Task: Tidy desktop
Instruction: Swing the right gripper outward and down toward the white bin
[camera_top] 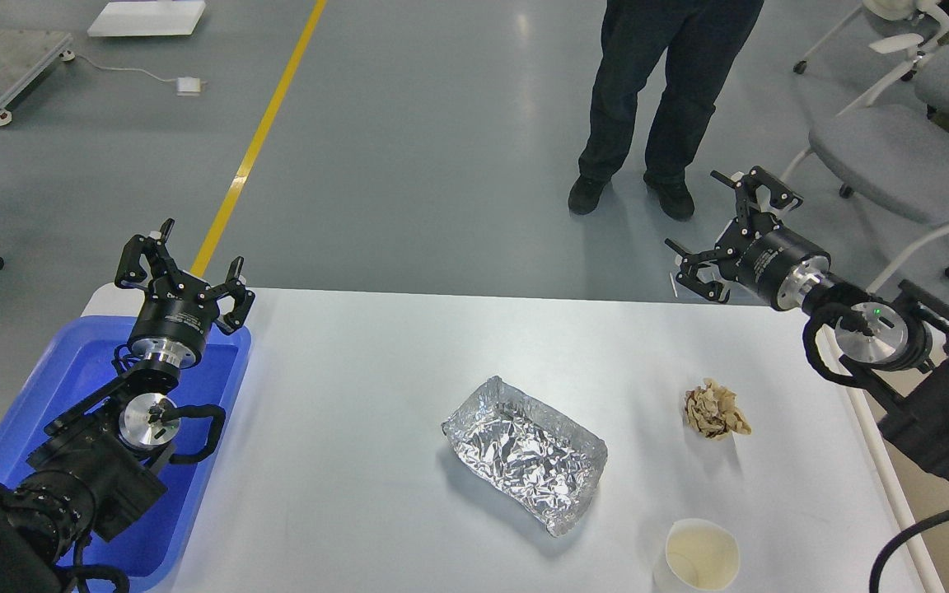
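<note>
Surface: near edge cut off by the frame bottom.
Paper cup: base cropped at the bottom edge.
Blue tray: largely covered by the left arm.
Standing person: visible from the thighs down only.
Chair: partly out of frame at the right.
Crumpled brown wad: material possibly paper, too small to tell.

White rounded desktop lies flat, littered.

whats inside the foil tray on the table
The foil tray looks empty: only its own crinkled silver lining shows, with nothing lying in it. The near wall hides a thin strip of the floor behind it. The crumpled paper and paper cup sit outside it.
</note>
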